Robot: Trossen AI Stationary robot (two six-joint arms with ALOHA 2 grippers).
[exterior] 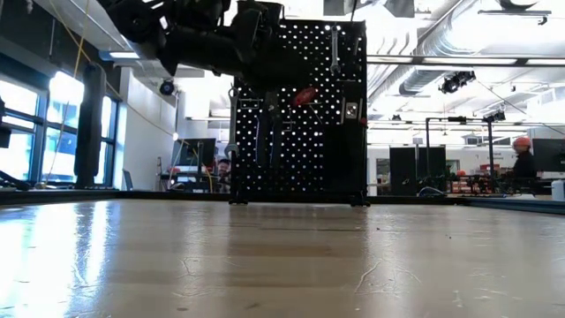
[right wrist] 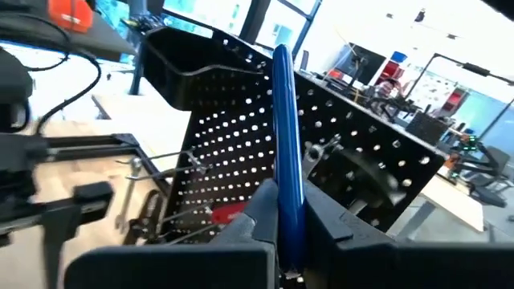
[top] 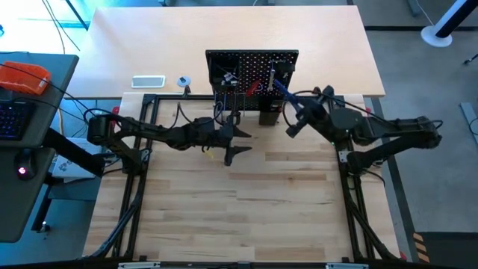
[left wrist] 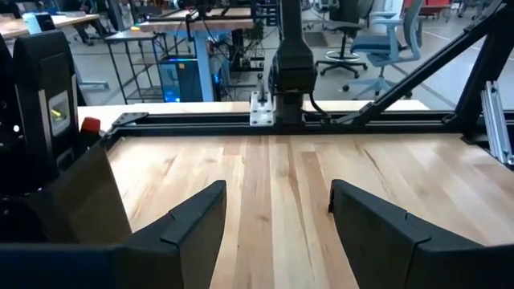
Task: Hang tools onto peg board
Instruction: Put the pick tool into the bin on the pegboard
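The peg board (top: 252, 75) stands upright at the table's far middle. A red-handled screwdriver (exterior: 305, 95) and silver wrenches (right wrist: 132, 201) hang on it. My right gripper (top: 293, 119) is raised just right of the board's front and is shut on the blue-handled T hex key (top: 281, 90). The key's handle points toward the board. My left gripper (top: 237, 142) hovers in front of the board's left part. It is open, with only bare tabletop between its fingers (left wrist: 193, 225). My right gripper pinches the hex key's blue handle (right wrist: 287, 172) between its two fingers, at one end of it. The rest of the handle sticks out past the fingertips toward the peg board's face. The key is lifted clear of the table. Its metal shaft is hidden.
A black bin (right wrist: 185, 56) sits at the board's top edge. Left of the board, a white flat device (top: 148, 81) and a small blue thing (top: 183, 81) lie on the far table. Black frame rails (top: 142, 149) run along the table's sides. Bare wood (top: 246, 209) stretches toward the near edge.
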